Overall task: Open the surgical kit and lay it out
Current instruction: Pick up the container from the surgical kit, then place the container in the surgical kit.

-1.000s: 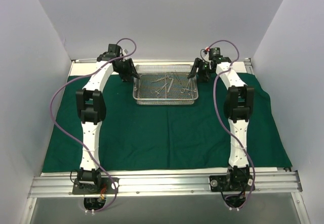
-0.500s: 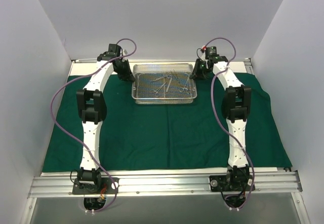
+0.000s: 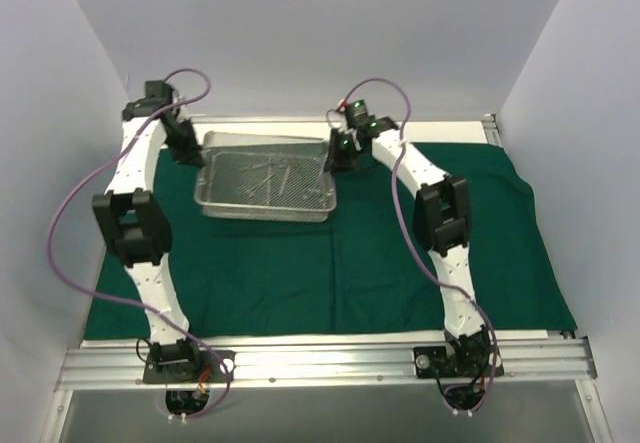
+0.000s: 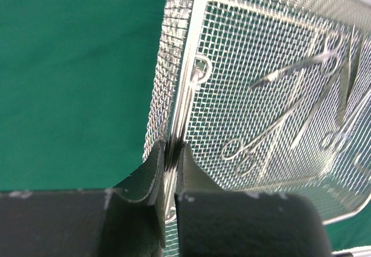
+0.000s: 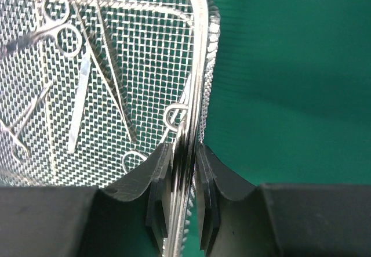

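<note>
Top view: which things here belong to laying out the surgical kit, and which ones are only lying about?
Belong to the job: wire-mesh tray, steel instruments inside it, green cloth, left gripper and right gripper, each clamped on a tray rim.
Not part of it: purple cables, metal rail, white walls; all fixtures.

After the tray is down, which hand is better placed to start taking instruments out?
Probably right. The left hand and right hand each clamp an end rim of the tray, but the instruments lie a little closer to the right hand's end than to the left's.
</note>
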Action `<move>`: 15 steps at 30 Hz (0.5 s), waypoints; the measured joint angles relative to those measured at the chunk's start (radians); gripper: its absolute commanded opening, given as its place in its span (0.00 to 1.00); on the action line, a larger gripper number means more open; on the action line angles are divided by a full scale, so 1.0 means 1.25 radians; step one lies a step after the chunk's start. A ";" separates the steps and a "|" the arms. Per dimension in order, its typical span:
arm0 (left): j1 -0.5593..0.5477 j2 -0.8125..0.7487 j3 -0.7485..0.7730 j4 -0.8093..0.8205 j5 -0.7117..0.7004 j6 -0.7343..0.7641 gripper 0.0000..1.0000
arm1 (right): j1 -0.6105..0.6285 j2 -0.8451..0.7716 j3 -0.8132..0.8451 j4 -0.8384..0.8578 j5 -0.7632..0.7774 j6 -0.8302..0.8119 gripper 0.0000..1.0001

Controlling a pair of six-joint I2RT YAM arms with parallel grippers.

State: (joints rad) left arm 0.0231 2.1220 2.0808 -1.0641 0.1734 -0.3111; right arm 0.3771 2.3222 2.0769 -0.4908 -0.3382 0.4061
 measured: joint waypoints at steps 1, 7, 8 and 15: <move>0.023 -0.012 -0.008 -0.005 -0.002 0.006 0.02 | 0.024 -0.004 0.000 0.005 -0.002 0.009 0.00; 0.154 -0.081 -0.077 -0.031 -0.033 0.075 0.02 | 0.156 0.005 0.039 0.006 0.003 0.059 0.00; 0.170 -0.081 -0.085 -0.033 -0.041 0.085 0.02 | 0.170 0.013 0.060 0.000 0.005 0.066 0.00; 0.241 -0.079 -0.129 -0.030 -0.067 0.112 0.02 | 0.215 0.103 0.187 0.001 0.015 0.098 0.00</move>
State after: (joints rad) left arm 0.3244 2.0228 1.9190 -1.1011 0.0895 -0.1711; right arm 0.6464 2.4512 2.3108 -0.4892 -0.3191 0.5285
